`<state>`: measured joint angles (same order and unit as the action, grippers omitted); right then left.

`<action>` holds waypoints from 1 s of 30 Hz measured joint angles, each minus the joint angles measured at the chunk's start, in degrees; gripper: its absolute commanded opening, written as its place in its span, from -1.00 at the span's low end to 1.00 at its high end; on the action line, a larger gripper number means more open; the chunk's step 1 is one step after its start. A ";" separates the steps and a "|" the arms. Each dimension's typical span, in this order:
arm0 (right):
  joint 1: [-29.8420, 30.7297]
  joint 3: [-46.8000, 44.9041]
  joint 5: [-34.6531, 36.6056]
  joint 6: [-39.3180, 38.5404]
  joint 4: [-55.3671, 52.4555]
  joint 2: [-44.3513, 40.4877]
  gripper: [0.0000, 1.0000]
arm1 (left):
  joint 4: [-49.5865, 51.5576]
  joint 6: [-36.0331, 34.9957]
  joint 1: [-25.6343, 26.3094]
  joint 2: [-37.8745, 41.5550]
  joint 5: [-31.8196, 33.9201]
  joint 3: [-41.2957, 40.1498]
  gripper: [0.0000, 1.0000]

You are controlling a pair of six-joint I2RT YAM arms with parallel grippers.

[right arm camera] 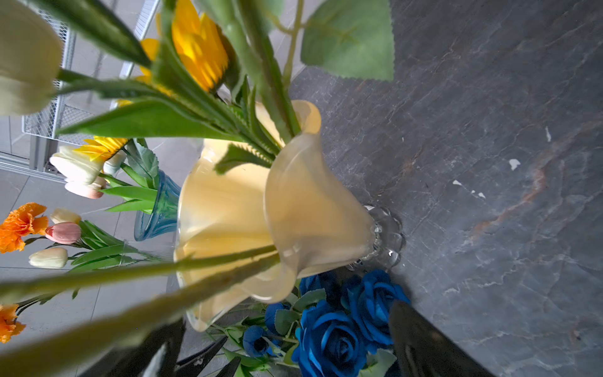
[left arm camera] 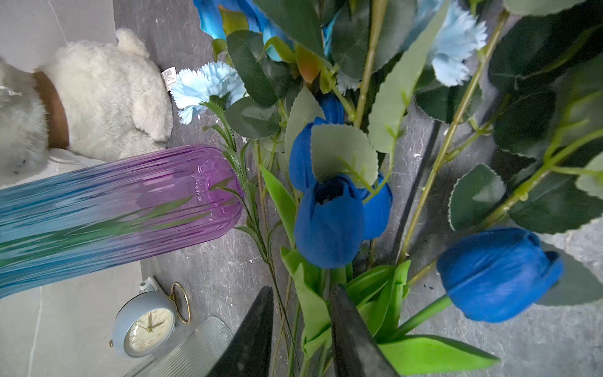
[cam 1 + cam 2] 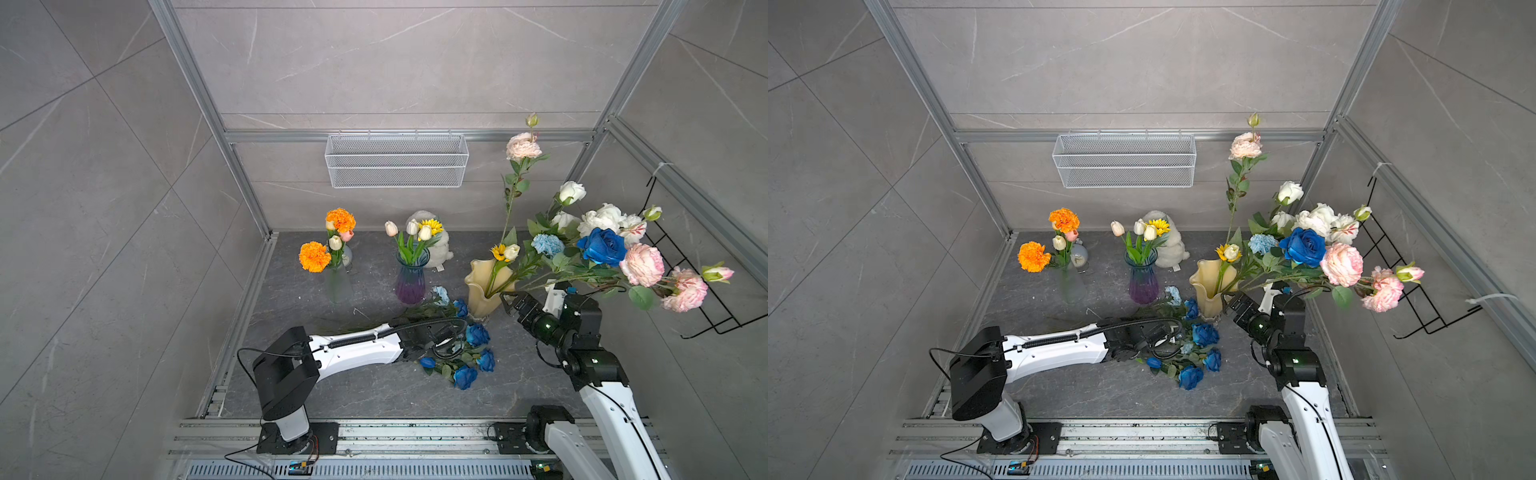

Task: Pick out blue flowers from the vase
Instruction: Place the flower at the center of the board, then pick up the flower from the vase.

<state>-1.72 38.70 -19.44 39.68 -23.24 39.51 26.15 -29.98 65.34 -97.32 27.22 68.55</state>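
Blue rose point(image 3: 602, 245) is sitting in yellow vase point(image 3: 478, 295), its stem leaning right over R gripper point(image 3: 510, 300) (jaws wide apart, nearer arm). L gripper point(image 2: 304, 293), jaws apart, probably unclamped, is hovering at tulips point(image 2: 329, 222) on table point(image 3: 374, 395).

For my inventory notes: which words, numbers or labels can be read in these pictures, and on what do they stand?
"10", "9", "8": hour numbers on the clock dial; the rest are blurred.
White tag on the plush toy: print too small to read.
No other text.
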 measured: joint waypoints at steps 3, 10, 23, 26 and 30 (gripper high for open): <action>0.00 -0.09 0.00 -0.02 0.00 -0.79 1.00 | -0.98 0.09 -0.63 0.00 -0.85 -0.02 -0.20; 0.00 -0.42 0.00 -0.46 -1.51 -3.23 1.00 | -0.85 0.39 -1.64 0.61 -1.97 0.31 0.08; 0.00 -10.01 1.62 3.78 -2.73 -17.11 1.00 | -0.46 1.36 -1.66 2.32 -12.87 22.03 0.22; 0.00 -11.32 3.52 6.23 -2.40 -21.51 0.99 | -0.50 2.67 -2.03 0.87 -18.80 28.83 0.23; 0.00 -13.97 5.51 9.33 -0.92 -26.34 1.00 | -0.68 5.51 -2.73 -2.21 -27.21 35.58 0.24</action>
<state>-1.72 24.73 -13.93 49.01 -24.16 13.17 25.47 -24.47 62.61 -99.53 0.01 104.14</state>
